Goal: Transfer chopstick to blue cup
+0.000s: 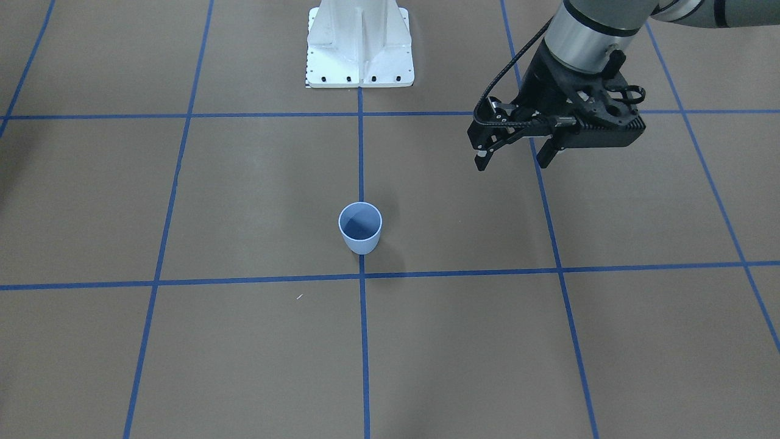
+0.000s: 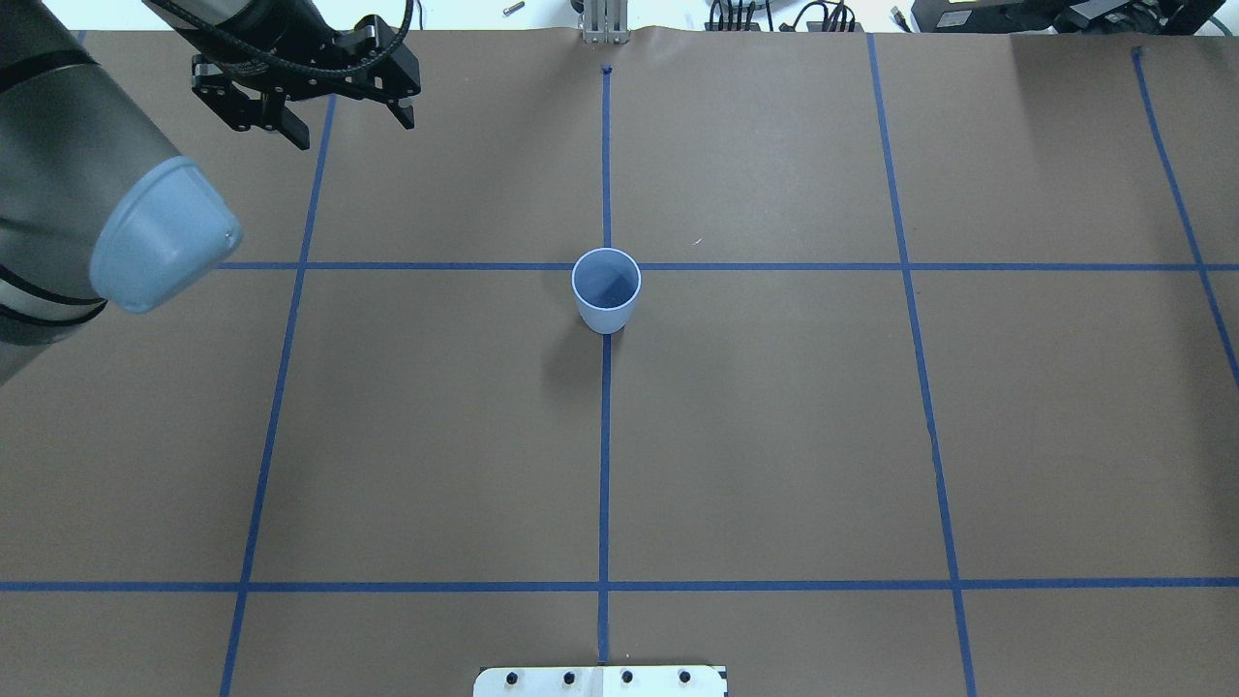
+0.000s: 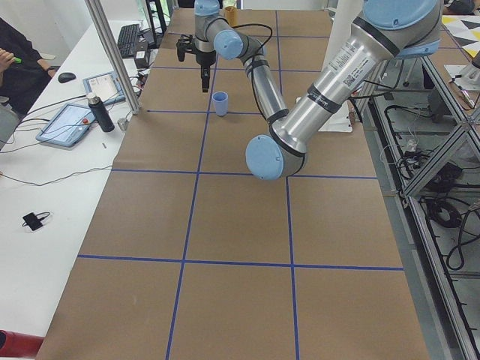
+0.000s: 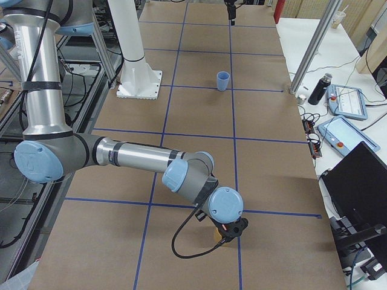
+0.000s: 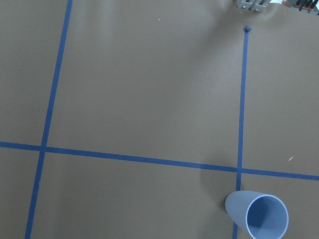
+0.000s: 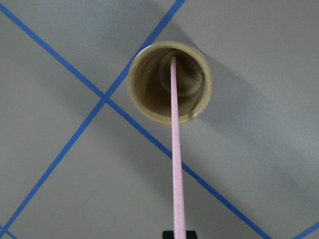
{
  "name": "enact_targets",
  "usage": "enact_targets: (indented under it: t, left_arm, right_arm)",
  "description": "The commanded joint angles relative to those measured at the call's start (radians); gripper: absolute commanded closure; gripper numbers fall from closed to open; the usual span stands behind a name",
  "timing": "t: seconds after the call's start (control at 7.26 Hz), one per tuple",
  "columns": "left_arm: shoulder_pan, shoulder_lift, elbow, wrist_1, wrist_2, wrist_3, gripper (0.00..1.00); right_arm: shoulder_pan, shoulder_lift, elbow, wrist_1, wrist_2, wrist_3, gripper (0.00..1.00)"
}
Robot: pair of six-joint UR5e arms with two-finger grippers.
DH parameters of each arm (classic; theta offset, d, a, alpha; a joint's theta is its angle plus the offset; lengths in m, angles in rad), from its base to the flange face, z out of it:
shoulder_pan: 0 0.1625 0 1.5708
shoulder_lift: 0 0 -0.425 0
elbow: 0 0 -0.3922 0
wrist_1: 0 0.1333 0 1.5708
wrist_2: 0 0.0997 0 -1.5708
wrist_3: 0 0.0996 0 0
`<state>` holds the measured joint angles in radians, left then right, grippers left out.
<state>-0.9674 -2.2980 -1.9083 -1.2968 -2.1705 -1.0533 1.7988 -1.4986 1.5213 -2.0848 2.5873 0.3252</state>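
Note:
The blue cup (image 2: 606, 290) stands upright at the table's middle; it also shows in the front view (image 1: 360, 228) and in the left wrist view (image 5: 257, 216). My left gripper (image 2: 329, 114) is open and empty, hovering well away from the cup on my far left, as the front view (image 1: 513, 160) also shows. The pale pink chopstick (image 6: 175, 149) runs from my right gripper (image 6: 178, 234) down into a tan cup (image 6: 144, 84). My right gripper is shut on the chopstick. It hangs over that tan cup near the table's right end (image 4: 228, 232).
The white robot base (image 1: 359, 46) stands at the table's near edge. Blue tape lines grid the brown table. An operators' desk with tablets (image 4: 346, 99) and a dark bottle (image 4: 317, 89) lies beyond the far side. A metal post (image 3: 112, 56) stands at the table's far edge.

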Motion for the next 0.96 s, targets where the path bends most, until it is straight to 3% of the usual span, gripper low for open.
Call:
enact_targets:
  t: [0.0, 0.28, 0.41, 0.69, 0.83]
  left_arm:
    - [-0.004, 0.006, -0.001, 0.001, -0.008, -0.001, 0.01]
    - [-0.017, 0.011, -0.003, 0.001, -0.009, 0.001, 0.01]
    - [-0.043, 0.044, -0.014, -0.001, -0.029, 0.01, 0.01]
    - [-0.14, 0.103, -0.043, -0.002, -0.066, 0.074, 0.01]
    - [-0.166, 0.157, -0.046, -0.001, -0.066, 0.167, 0.01]
  right_arm:
    - [0.022, 0.01, 0.245, -0.258, -0.079, 0.0, 1.0]
    - [0.011, 0.014, 0.434, -0.357, -0.076, 0.0, 1.0]
    - [-0.071, 0.067, 0.472, -0.359, -0.052, 0.002, 1.0]
    - [-0.213, 0.272, 0.449, -0.356, 0.009, 0.079, 1.0]
    - [-0.331, 0.416, 0.453, -0.321, 0.01, 0.298, 1.0]
